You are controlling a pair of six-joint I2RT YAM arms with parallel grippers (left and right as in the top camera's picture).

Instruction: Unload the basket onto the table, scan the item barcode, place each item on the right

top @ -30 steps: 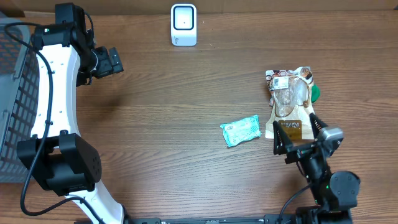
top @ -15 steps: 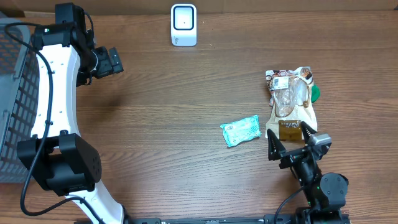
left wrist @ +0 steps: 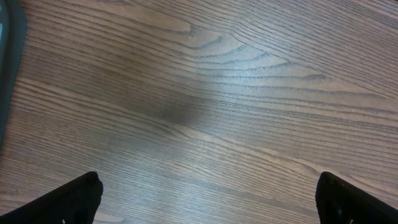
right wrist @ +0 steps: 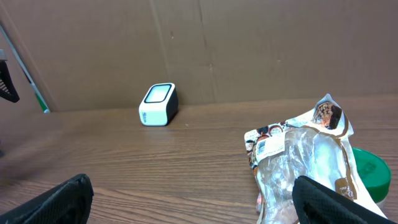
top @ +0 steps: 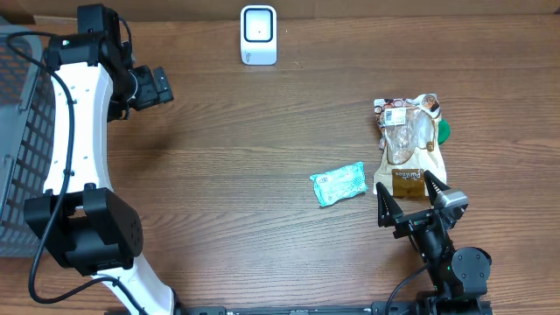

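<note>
Right gripper point(top: 404, 184) sits at the near edge of the table point(top: 262, 131), jaws spread as wide as they go, nothing btwn them. From overhead its tips overlap the near end of the snack bag point(top: 409, 144); can't tell if they touch it. In the right wrist view the fingers point(right wrist: 59, 199) frame the bottom corners, and the bag point(right wrist: 298, 168) lies just ahead, toward the right.

Bag is clear plastic w/ brown trim, lying flat on the right side of the table, long axis running near to far. White label point(top: 391, 111) is on its far left corner, facing up. Green round lid point(top: 444, 130) pokes out from under the bag's right edge.

Teal packet point(top: 340, 185) lies flat to the left of the bag's near end, apart from it.

Farther back on the left, the left gripper point(top: 164, 87) hangs over bare wood, jaws also wide open and empty. Gray basket point(top: 17, 131) stands at the table's left edge beside that arm.

At the far edge, approx centre, stands the white scanner point(top: 259, 35), upright, window facing up, well apart from the bag and both grippers. Cardboard wall point(right wrist: 249, 50) rises behind it.
</note>
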